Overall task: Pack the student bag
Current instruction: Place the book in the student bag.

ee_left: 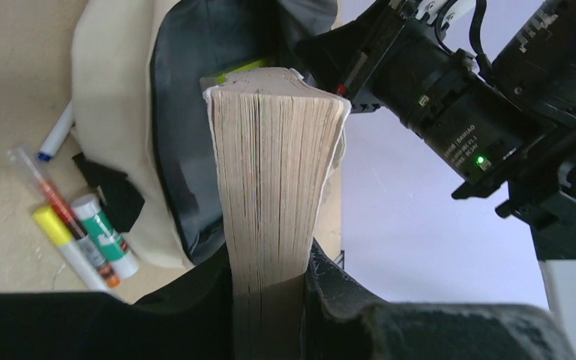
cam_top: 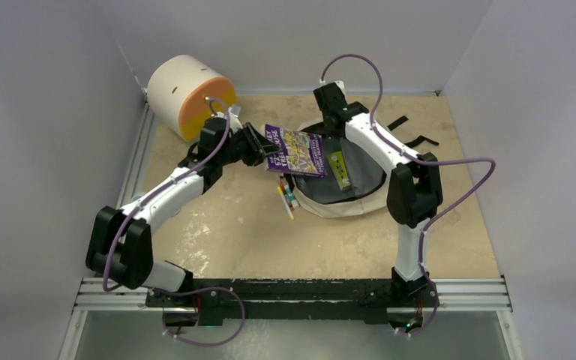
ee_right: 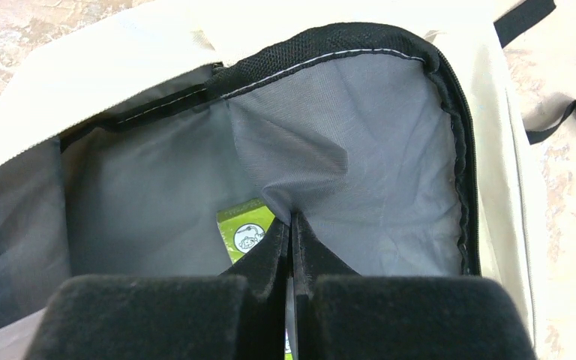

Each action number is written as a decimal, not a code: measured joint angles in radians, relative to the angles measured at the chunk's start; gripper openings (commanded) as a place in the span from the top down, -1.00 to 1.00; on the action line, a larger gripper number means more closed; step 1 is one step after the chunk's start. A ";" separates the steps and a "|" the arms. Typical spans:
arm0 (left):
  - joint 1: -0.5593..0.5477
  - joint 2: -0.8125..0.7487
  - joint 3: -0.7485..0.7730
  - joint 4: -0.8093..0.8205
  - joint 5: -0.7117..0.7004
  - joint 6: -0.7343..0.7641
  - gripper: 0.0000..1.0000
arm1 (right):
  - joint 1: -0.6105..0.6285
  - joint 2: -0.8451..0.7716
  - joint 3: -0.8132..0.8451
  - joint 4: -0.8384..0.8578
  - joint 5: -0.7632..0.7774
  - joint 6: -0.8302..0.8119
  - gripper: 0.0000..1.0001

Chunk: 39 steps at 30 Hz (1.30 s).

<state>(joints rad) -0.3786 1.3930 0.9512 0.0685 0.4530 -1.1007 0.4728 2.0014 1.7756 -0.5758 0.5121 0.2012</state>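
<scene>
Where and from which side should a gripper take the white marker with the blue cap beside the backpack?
I would pinch the white, blue-capped marker across its round barrel, nearer the cap, coming straight down. It lies flat on the tan table, clear of the other pens, but its far end sits close by the beige fabric backpack's edge.

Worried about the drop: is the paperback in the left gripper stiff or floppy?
Probably fairly stiff: the paperback is thick and juts unsagging from the left gripper. Likely heavy for its size, given so many pages.

Tan table (cam_top: 270,240): student bag (cam_top: 337,211), markers (cam_top: 288,199), white cylinder with an orange end.
</scene>
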 measured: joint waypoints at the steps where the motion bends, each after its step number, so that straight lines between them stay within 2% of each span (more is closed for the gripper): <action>1: -0.013 0.025 0.012 0.015 -0.013 -0.004 1.00 | -0.002 0.000 0.000 0.000 -0.008 0.001 1.00; 17: -0.162 0.253 0.124 0.103 -0.221 -0.064 1.00 | -0.011 0.000 0.067 -0.047 -0.033 0.028 1.00; 26: -0.200 0.364 0.167 0.166 -0.242 -0.121 1.00 | -0.013 0.000 0.082 -0.063 -0.044 0.037 1.00; 39: -0.323 0.605 0.307 0.348 -0.311 -0.199 1.00 | -0.040 -0.001 0.114 -0.080 -0.175 0.075 1.00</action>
<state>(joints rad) -0.7021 1.9984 1.2583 0.4164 0.1421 -1.2995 0.4332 2.0006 1.8896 -0.6563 0.3370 0.2764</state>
